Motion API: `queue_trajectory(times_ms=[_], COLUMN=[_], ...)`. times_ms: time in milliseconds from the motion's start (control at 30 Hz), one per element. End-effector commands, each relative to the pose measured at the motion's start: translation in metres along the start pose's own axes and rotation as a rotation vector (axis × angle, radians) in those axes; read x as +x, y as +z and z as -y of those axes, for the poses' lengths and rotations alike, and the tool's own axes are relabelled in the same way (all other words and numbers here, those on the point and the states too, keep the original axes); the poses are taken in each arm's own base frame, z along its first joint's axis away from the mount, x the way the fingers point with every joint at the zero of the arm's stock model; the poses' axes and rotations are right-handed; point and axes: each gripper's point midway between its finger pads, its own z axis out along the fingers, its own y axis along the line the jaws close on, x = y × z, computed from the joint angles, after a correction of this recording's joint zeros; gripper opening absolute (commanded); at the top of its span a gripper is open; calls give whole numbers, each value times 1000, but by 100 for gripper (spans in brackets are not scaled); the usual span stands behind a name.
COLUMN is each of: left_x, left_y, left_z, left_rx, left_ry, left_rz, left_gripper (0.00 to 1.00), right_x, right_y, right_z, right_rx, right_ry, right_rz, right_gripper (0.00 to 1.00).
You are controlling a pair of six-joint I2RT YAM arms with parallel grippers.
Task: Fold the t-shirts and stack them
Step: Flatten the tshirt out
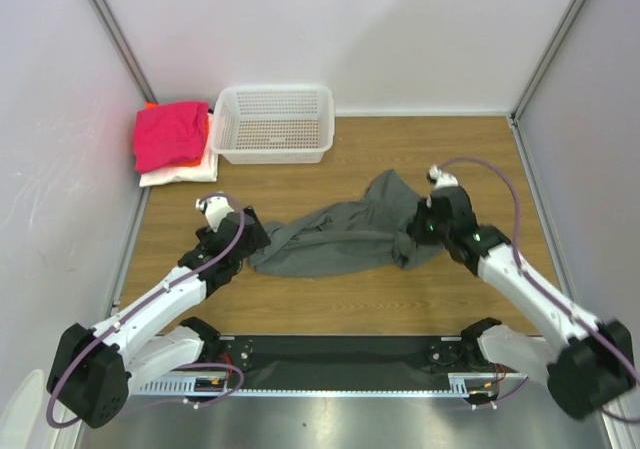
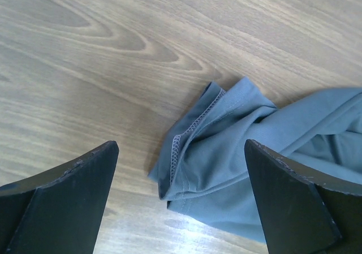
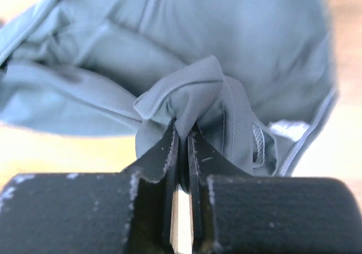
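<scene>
Basket [image 1: 272,154], folded shirts [image 1: 170,134] fill far-left corner; table [image 1: 430,149] right passable

Left claw [image 2: 181,145] wide, right claw [image 3: 182,130] tight.

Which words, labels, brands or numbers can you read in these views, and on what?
None can be read.
The grey t-shirt shows plain cloth, stitching and a white label too blurred to read; the white basket and the folded shirts bear no print; anything on the arm bases is too small to tell.
</scene>
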Motion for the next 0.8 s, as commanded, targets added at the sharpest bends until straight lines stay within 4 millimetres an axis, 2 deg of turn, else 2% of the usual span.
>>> queue_trajectory(times_ms=[0, 33, 67, 100, 133, 200, 233, 267, 300, 400, 433, 467, 500, 533, 667, 733, 767], left_x=[-25, -26, -29, -29, -30, -31, -29, -28, -26, -18, -16, -14, -10, -10, -4, 11, 12], left_y=[1, 1, 1, 1, 2, 2, 4, 4, 5, 10, 12, 15, 15, 15, 16, 16, 14], left_z=[23, 25, 29, 30, 31, 36, 36, 39, 39, 43, 44, 45, 44, 48, 53, 51, 56], left_rx=[67, 72, 84, 87, 86, 102, 99, 111, 114, 116, 116, 105, 99, 108, 110, 102, 119], left_ry=[-2, -1, -1, 9, 12, 22, 29, 34, 44, 79, 90, 109, 134, 144, 202, 237, 239], left_rz=[55, 53, 60, 60, 59, 55, 48, 40, 33, -7, -19, -41, -65, -74, -148, -231, -257], left_gripper=[100, 100, 100, 100, 100, 100, 100, 100, 100, 100, 100, 100, 100, 100, 100, 100, 100], right_x=[77, 97, 113, 115, 119, 106, 100, 88, 67, 34, 14, 6, -13, -20, -65, -80, -92], right_y=[-17, -25, -29, -38, -43, -55, -57, -59, -64, -54, -46, -41, -31, -32, 6, 16, 20], right_z=[-3, -11, -9, -10, -11, -22, -17, -16, -19, -6, -7, -6, -6, -4, -3, 3, 2], right_rx=[-95, -143, -143, -157, -150, -192, -158, -143, -136, -8, 29, 44, 62, 58, 29, 39, 43], right_ry=[127, 173, 193, 202, 237, 240, 239, 228, 215, 187, 181, 181, 203, 207, 271, 287, 288], right_rz=[-182, -250, -286, -280, -284, -228, -203, -165, -113, -38, -10, -6, 13, 22, 71, 81, 89], right_gripper=[9, 14, 19, 28, 57, 78, 95, 100, 100, 100, 100, 100, 100, 100, 100, 99, 100])
